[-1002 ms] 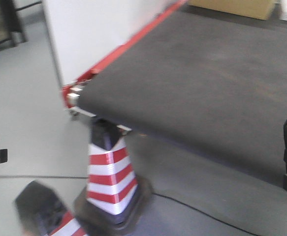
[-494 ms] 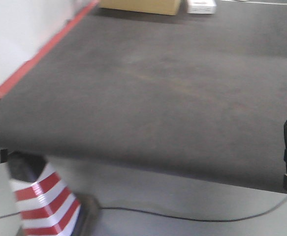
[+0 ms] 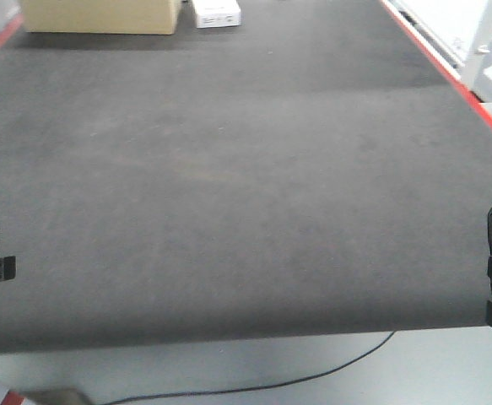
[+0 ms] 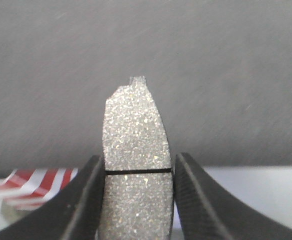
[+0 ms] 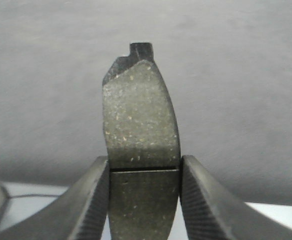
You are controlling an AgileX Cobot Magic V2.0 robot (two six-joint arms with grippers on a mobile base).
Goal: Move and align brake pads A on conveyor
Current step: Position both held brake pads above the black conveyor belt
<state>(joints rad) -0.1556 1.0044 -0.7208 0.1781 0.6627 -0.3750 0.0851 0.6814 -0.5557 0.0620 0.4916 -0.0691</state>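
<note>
At the time of inspection the left gripper (image 4: pixel 138 172) was closed on the left brake pad (image 4: pixel 134 135), its two jaws pressed against the pad's long edges level with the cross groove, no gap visible on either side. The right gripper (image 5: pixel 143 172) was closed in the same manner on the right brake pad (image 5: pixel 140 125), again at the groove. Both pads were held with their notched ends pointing out over the near end of the conveyor (image 3: pixel 229 194), and pale floor showed beneath the jaws in each wrist view. Whether either pad touched the felt could not be determined. In the front view the grippers stood well apart, one at each side of the belt's near edge. No pad was seen lying on the visible stretch of belt. A cardboard box (image 3: pixel 102 15) and a white box (image 3: pixel 216 13) sat at its far end, and a cable (image 3: pixel 254 384) ran along the floor below. Assessment: two pads were picked and brought to the belt, and placing and aligning them was outstanding. The other two pads were not in view and their status is unknown.
</note>
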